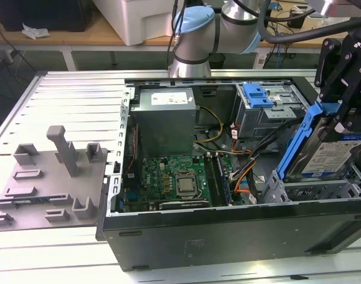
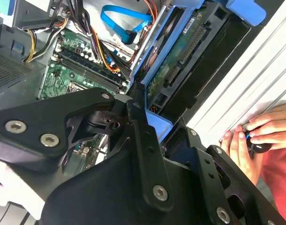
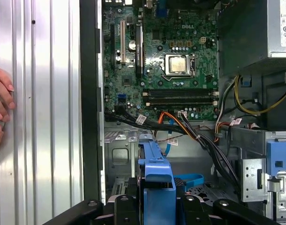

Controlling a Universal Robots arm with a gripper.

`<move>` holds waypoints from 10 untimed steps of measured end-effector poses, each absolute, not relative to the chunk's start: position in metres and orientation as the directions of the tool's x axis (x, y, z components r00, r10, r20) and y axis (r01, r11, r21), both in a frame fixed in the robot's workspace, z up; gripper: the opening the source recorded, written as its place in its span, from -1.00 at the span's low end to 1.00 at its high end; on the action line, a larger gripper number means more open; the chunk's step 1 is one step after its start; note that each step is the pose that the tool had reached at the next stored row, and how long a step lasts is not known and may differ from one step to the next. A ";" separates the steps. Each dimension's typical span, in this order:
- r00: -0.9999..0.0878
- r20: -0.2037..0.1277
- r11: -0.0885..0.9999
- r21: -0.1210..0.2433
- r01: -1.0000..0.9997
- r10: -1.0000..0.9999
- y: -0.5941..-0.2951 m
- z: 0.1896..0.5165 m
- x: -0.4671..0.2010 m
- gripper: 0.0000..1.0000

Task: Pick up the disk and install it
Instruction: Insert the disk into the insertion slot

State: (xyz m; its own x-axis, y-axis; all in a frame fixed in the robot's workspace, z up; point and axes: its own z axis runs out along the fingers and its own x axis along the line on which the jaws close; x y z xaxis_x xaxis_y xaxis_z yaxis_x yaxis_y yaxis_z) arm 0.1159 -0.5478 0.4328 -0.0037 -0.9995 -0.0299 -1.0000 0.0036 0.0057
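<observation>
The disk (image 1: 325, 155) is held up in the air at 3 o'clock in the exterior view, inside its blue bracket (image 1: 300, 139). It is gripped at its upper end by the claw (image 1: 339, 118), which is closed on it. From the claw, the disk hangs down toward 7 o'clock. Its long side is leaned along the line from 1 o'clock to 7 o'clock.

Its lower end is seen just over the grey drive cage (image 1: 299, 192), at 4 o'clock in that view, inside the open computer case (image 1: 228, 236). Whether it touches the cage cannot be told. The disk is judged not yet seated.

The green board (image 1: 174, 180) is laid at 9 o'clock from the disk, well apart. A bare blue tab (image 1: 256, 94) is found at 10 o'clock from it. A person's hand (image 2: 255, 136) is rested on the ribbed counter (image 1: 68, 100) just outside the case wall, apart from the disk.
</observation>
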 end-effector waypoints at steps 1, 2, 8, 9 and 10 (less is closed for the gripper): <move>-0.004 -0.030 0.004 0.006 -1.000 -1.000 -0.548 0.432 0.116 -0.26; -0.004 -0.030 0.004 0.006 -1.000 -1.000 -0.548 0.431 0.116 -0.26; -0.004 -0.031 0.003 0.008 -1.000 -1.000 -0.548 0.431 0.116 -0.26; -0.004 -0.031 0.003 0.008 -1.000 -1.000 -0.548 0.433 0.116 -0.26; -0.004 -0.030 0.003 0.008 -1.000 -1.000 -0.548 0.435 0.116 -0.26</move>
State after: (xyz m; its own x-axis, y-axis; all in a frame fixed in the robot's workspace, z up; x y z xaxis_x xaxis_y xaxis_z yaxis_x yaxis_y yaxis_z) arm 0.1160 -0.5478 0.4353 -0.0035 -0.9995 -0.0305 -1.0000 0.0033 0.0084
